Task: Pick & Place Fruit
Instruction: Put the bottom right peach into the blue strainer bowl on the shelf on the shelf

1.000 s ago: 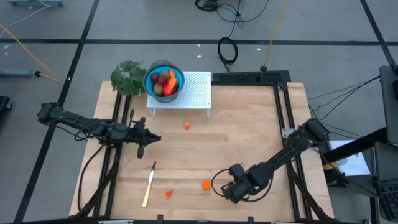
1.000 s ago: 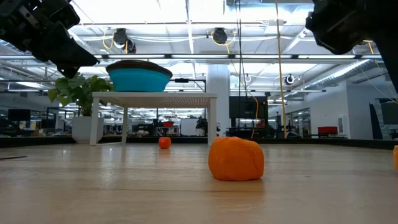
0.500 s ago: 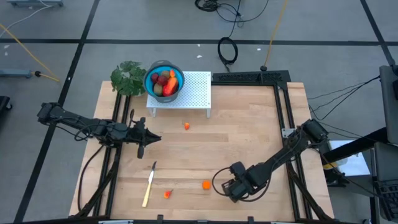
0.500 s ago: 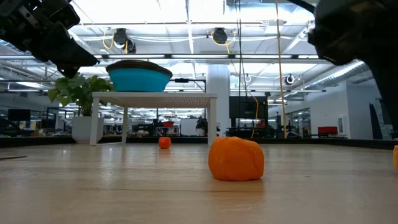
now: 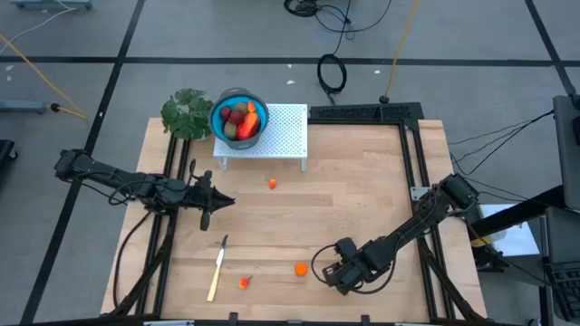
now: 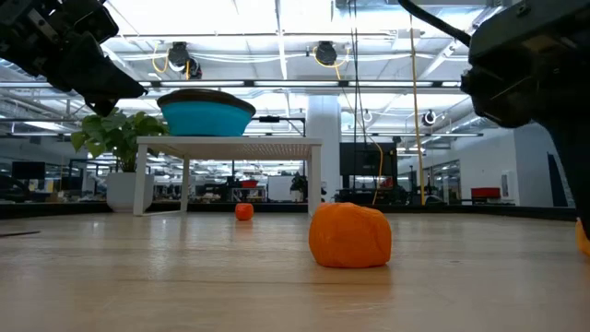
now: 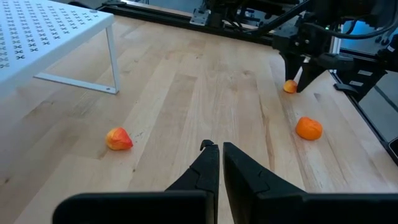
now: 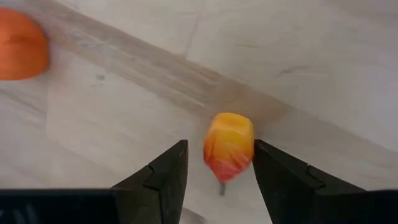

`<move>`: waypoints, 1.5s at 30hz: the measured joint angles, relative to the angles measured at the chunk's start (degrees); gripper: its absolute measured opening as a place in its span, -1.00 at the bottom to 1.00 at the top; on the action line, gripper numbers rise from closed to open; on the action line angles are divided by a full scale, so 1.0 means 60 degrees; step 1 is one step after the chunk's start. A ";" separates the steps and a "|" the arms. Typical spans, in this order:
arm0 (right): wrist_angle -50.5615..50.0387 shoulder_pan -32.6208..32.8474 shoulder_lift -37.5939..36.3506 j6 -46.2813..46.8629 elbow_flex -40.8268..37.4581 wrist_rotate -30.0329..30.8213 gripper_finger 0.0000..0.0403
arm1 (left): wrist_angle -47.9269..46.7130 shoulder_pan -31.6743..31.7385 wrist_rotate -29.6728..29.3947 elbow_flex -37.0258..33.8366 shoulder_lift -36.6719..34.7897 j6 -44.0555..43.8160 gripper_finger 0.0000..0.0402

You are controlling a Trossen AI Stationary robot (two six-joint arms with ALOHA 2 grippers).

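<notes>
A small yellow-to-red fruit piece (image 8: pixel 229 146) lies on the wooden table between the two fingers of my open right gripper (image 8: pixel 221 145), which points down at it near the table's front edge (image 5: pixel 339 274). The fingers stand on either side of it, and no touch shows. An orange piece (image 5: pixel 300 268) lies just to its left, a red-orange piece (image 5: pixel 243 282) farther left, and another piece (image 5: pixel 272 183) lies by the stand. My left gripper (image 7: pixel 215 148) is shut and waits above the table's left side (image 5: pixel 205 215).
A blue bowl (image 5: pixel 258 107) with several fruit pieces stands on a white perforated stand (image 5: pixel 285 136) at the back. A green plant (image 5: pixel 186 113) is to its left. A yellow-handled knife (image 5: pixel 217 267) lies front left. Bare wood spans the middle.
My right gripper has sunk toward the table over the small fruit piece, its fingers staying the same width apart. No fruit piece has moved.
</notes>
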 joint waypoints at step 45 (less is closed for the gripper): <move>0.1138 -0.0333 0.0011 -0.0779 -0.0358 0.0314 -0.57 | 0.0004 0.0001 0.0004 0.0000 0.0000 -0.0040 -0.89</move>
